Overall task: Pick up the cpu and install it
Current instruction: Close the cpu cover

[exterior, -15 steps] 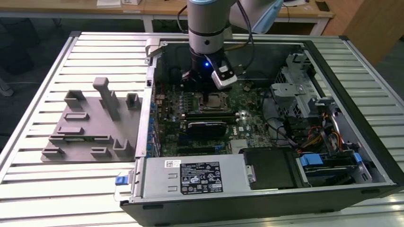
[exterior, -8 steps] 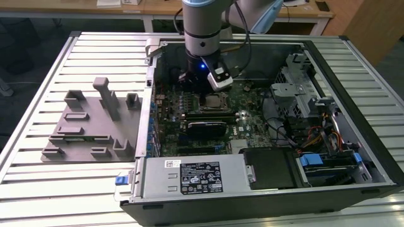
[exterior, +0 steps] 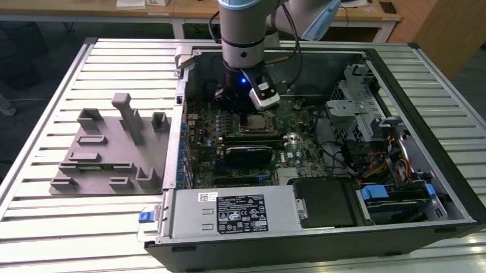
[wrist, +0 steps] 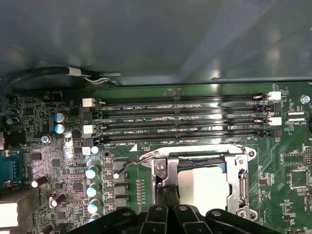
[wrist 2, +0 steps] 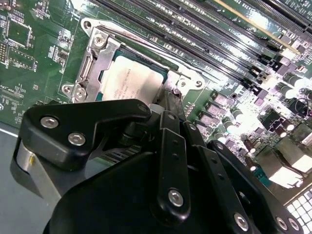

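The cpu [wrist 2: 130,84] already lies flat in the motherboard socket [wrist: 240,181], inside its metal frame, so by my reading the placing step is at or near its end. The gripper [wrist 2: 165,105] hangs just beside the chip's edge. Its own linkage partly covers the fingertips, but the jaws are shut on nothing.

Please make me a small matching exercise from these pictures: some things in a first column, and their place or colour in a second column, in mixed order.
1. cpu
2. grey fixture tray
3. memory slots
4. gripper

A. on the slatted table, outside the computer case
B. black long rows beside the socket
C. lying in the socket's metal frame
D. over the socket's edge, beside the silver chip

Pairs: 1-C, 2-A, 3-B, 4-D
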